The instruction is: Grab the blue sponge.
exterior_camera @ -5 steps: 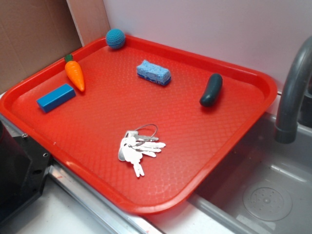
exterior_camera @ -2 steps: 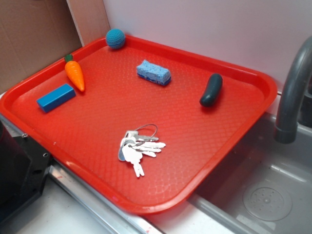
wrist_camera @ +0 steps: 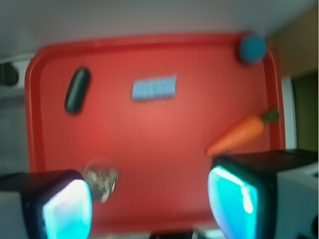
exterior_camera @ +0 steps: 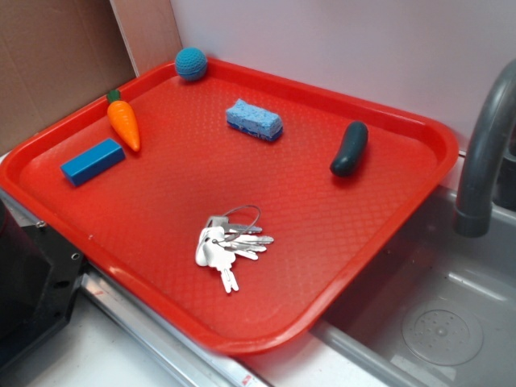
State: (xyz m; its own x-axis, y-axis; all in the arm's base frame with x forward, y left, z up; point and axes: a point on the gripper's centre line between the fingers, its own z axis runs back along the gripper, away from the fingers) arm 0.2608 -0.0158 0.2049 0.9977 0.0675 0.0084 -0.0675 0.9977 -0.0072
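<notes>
Exterior view showed a red tray (exterior_camera: 387, 234) filling most of the frame, with the blue sponge (exterior_camera: 255, 119) lying flat in its upper middle, well apart from everything else. A teal crocheted ball (exterior_camera: 191, 63) sat at the tray's upper-left corner, and a toy carrot (exterior_camera: 124, 123) lay on the left with a glossy blue block (exterior_camera: 92, 160) just below it. A dark green pickle-shaped piece (exterior_camera: 349, 148) rested on the right side, and a bunch of keys (exterior_camera: 226, 245) lay in the lower middle. A grey faucet (exterior_camera: 482, 153) rose at the right edge over a sink basin (exterior_camera: 435, 322). No arm appeared in this view.

Wrist view, blurred, looked straight down on the tray (wrist_camera: 149, 149). The gripper (wrist_camera: 149, 206) hung above it with its fingers (wrist_camera: 234, 199) spread wide at the bottom of the frame, nothing between them. The sponge (wrist_camera: 154, 88) lay in the upper middle, far from the fingertips. The pickle shape (wrist_camera: 77, 90) was at upper left, the ball (wrist_camera: 251, 48) at upper right, the carrot (wrist_camera: 239, 133) at right just above the right-hand finger, and the keys (wrist_camera: 101, 178) beside the left-hand finger
</notes>
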